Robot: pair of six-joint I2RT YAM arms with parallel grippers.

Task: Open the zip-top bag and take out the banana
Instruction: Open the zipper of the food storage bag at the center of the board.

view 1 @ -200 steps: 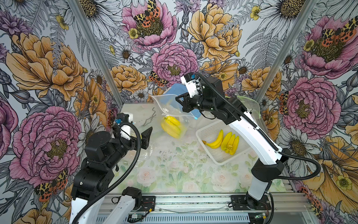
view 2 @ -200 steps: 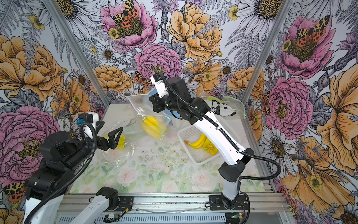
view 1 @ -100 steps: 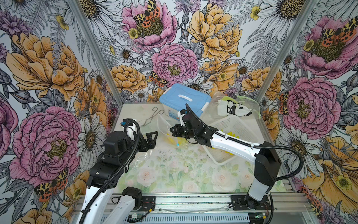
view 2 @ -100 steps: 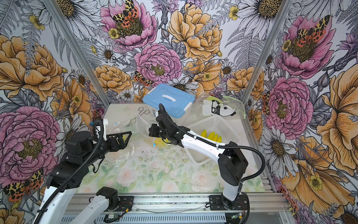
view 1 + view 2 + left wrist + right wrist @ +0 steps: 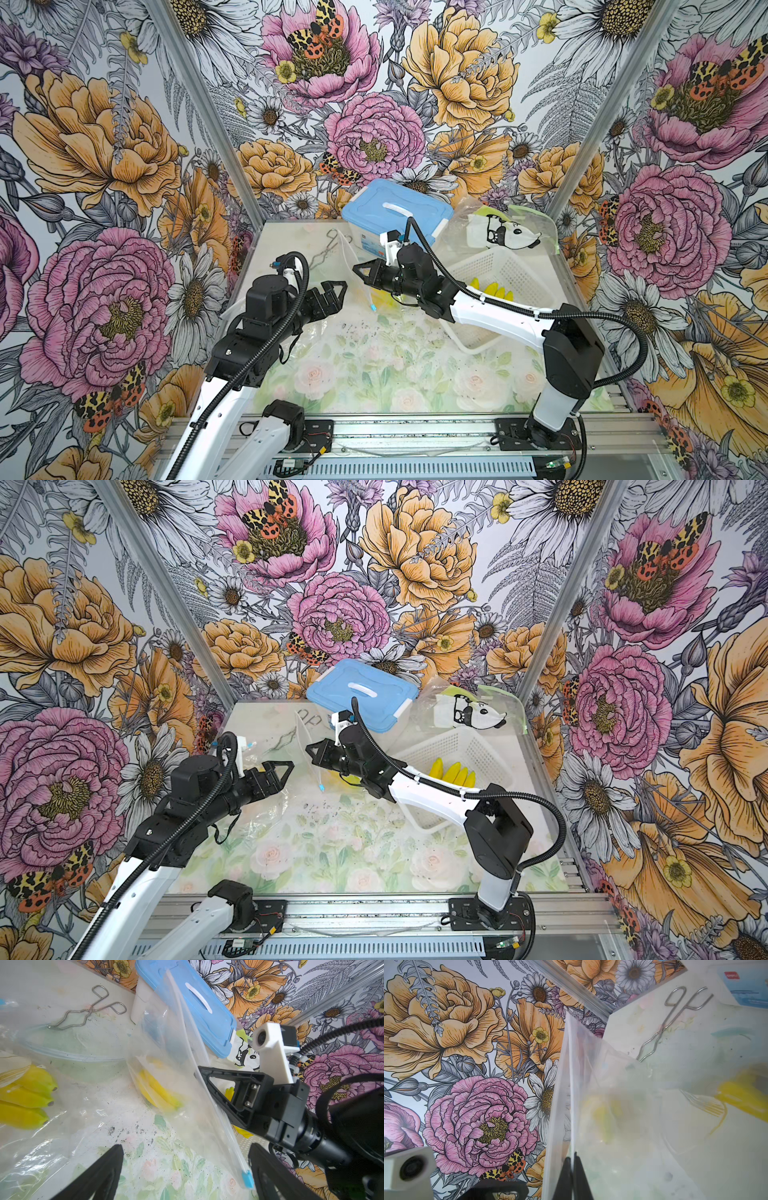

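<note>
Dropping from its high hold, the right gripper [image 5: 572,1160] now sets the zip-top bag [image 5: 176,1076] low at mid-table [image 5: 374,370], fingers clamped on its zipper edge, banana [image 5: 158,1093] inside, while the left gripper [image 5: 186,1150], fingers spread wide, closes in from the left on the bag's upper edge, so pulling the mouth apart looks next.

White arm links [image 5: 494,311], black joints [image 5: 571,357], ribbed black cables [image 5: 645,353]

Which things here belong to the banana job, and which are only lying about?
Job: zip-top bag, banana inside it, right gripper, left gripper.
Lying about: blue-lidded box, wire tongs, white basket, panda bag.
</note>
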